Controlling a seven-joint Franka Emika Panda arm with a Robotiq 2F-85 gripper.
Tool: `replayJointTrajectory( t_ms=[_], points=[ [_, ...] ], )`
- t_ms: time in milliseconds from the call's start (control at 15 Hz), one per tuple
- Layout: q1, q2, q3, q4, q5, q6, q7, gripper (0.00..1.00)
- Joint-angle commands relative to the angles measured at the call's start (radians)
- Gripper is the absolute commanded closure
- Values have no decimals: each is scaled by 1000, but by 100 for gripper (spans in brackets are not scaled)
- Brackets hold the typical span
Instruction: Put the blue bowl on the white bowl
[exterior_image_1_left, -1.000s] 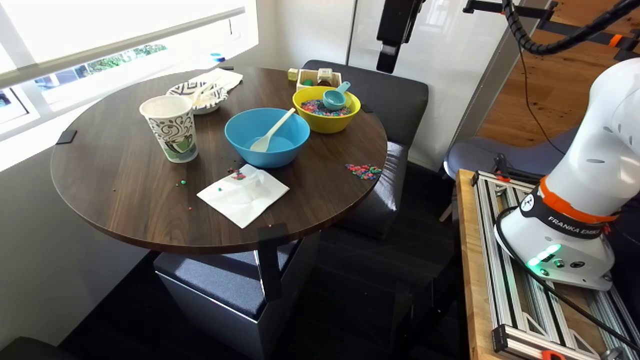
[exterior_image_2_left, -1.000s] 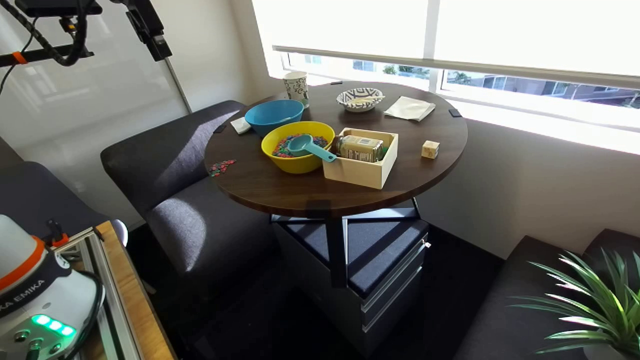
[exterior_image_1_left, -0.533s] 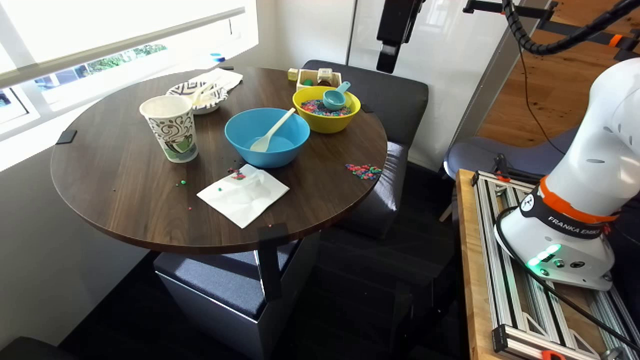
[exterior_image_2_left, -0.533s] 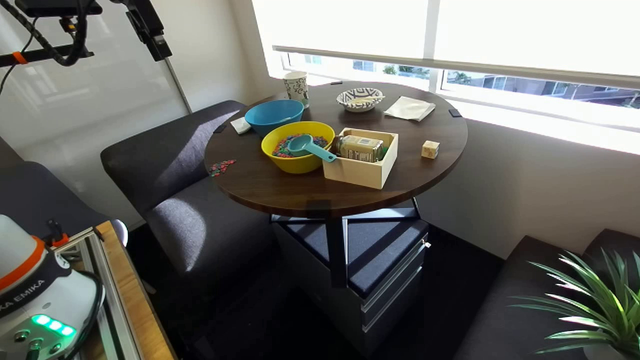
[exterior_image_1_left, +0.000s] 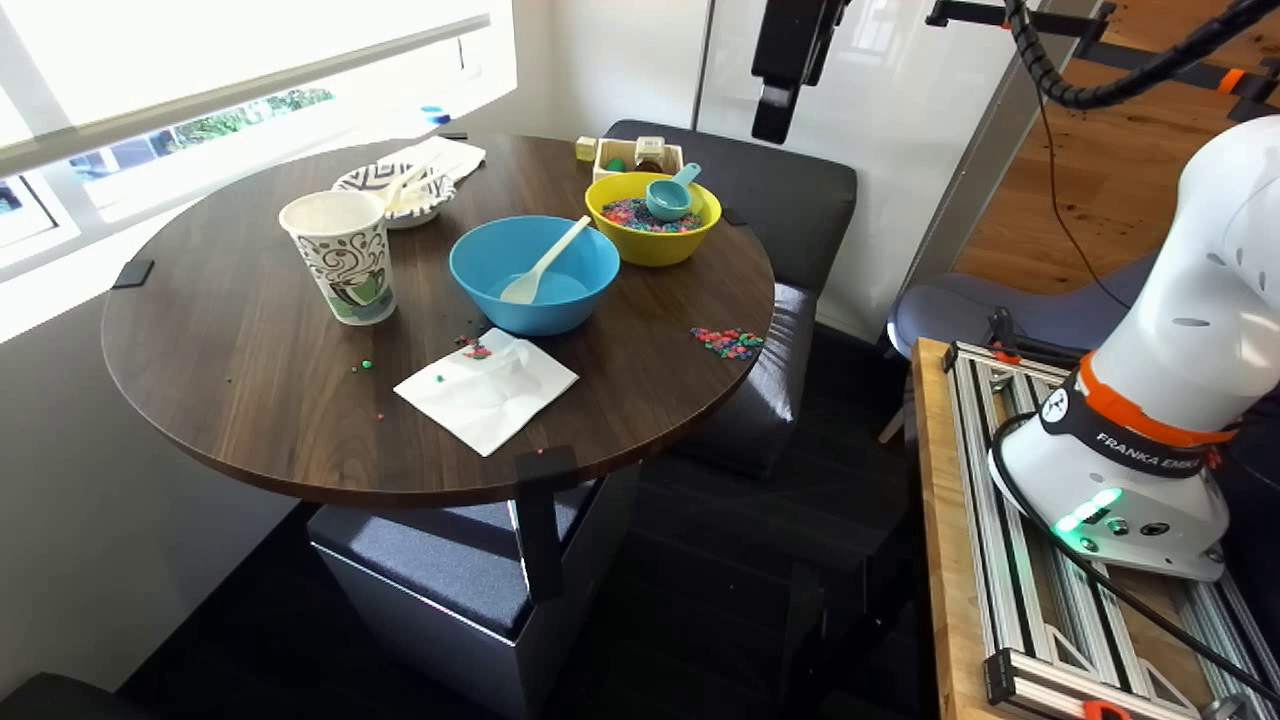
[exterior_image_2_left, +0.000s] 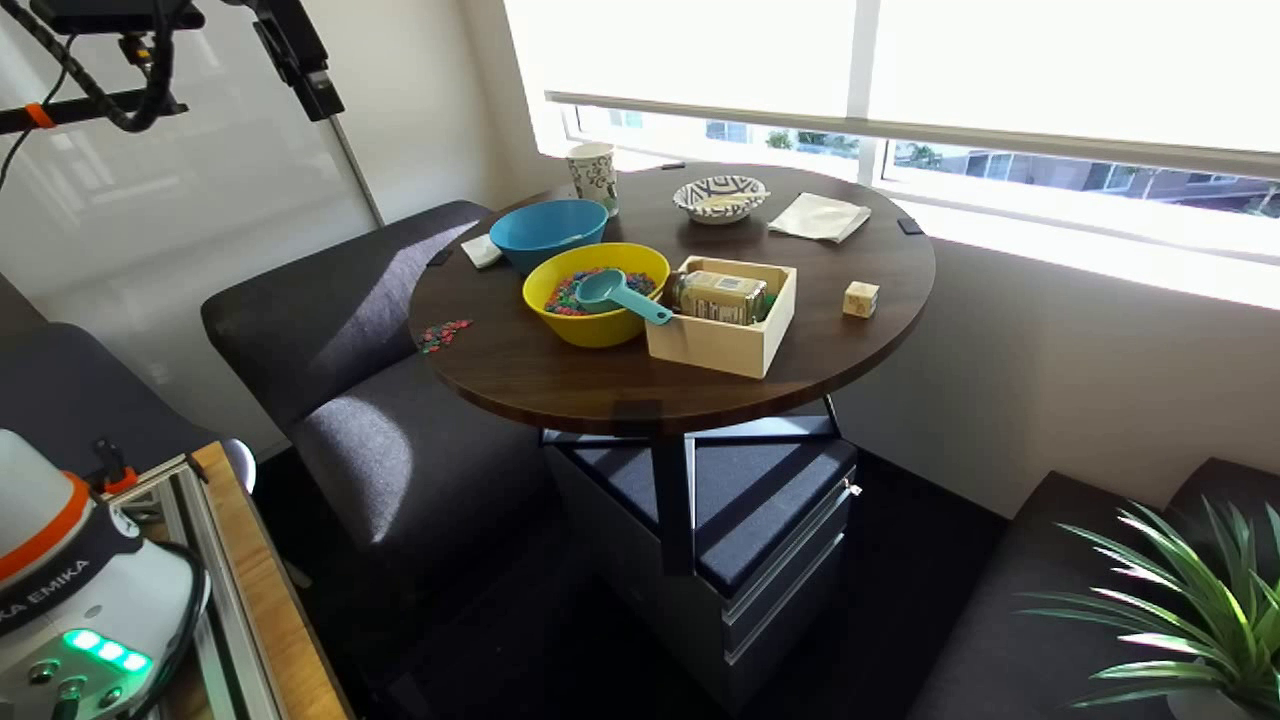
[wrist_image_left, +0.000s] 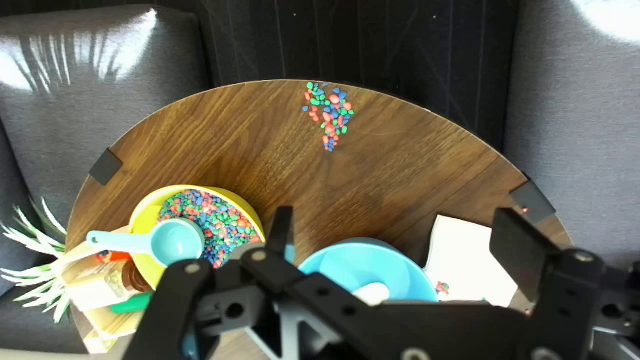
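Observation:
The blue bowl (exterior_image_1_left: 480, 265) stands upright on the round dark wooden table with a white spoon (exterior_image_1_left: 560, 252) leaning inside it. The white bowl (exterior_image_2_left: 715, 188), shallow with a dark zigzag pattern, sits farther toward the window and holds a pale utensil. My gripper (exterior_image_1_left: 774, 118) hangs in the air well above the table, apart from both bowls. In the wrist view the jaws of the gripper (wrist_image_left: 394, 212) are spread wide with nothing gripped. Between and below them the blue bowl (wrist_image_left: 400, 275) shows far beneath, partly covered by the gripper body. The white bowl is out of the wrist view.
Close to the blue bowl are a yellow bowl (exterior_image_1_left: 655, 250) of colored bits with a teal scoop, a tall paper cup (exterior_image_1_left: 345, 265) and a napkin (exterior_image_1_left: 500, 400). A wooden box (exterior_image_2_left: 720, 345) with a jar touches the yellow bowl's side. A wooden cube (exterior_image_2_left: 860, 299) lies apart.
The gripper has not moved. Everything on the table stands where it was.

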Motion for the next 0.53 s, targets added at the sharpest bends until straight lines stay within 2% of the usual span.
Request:
replayJointTrajectory(
  t_ms=[0,200,467],
  points=[
    [-2,11,-63,-10,35,8,45,0],
    [-17,18,-138,-36,109,33,44,0],
    [-60,75,-199,-53,188,58,102,0]
  ],
)
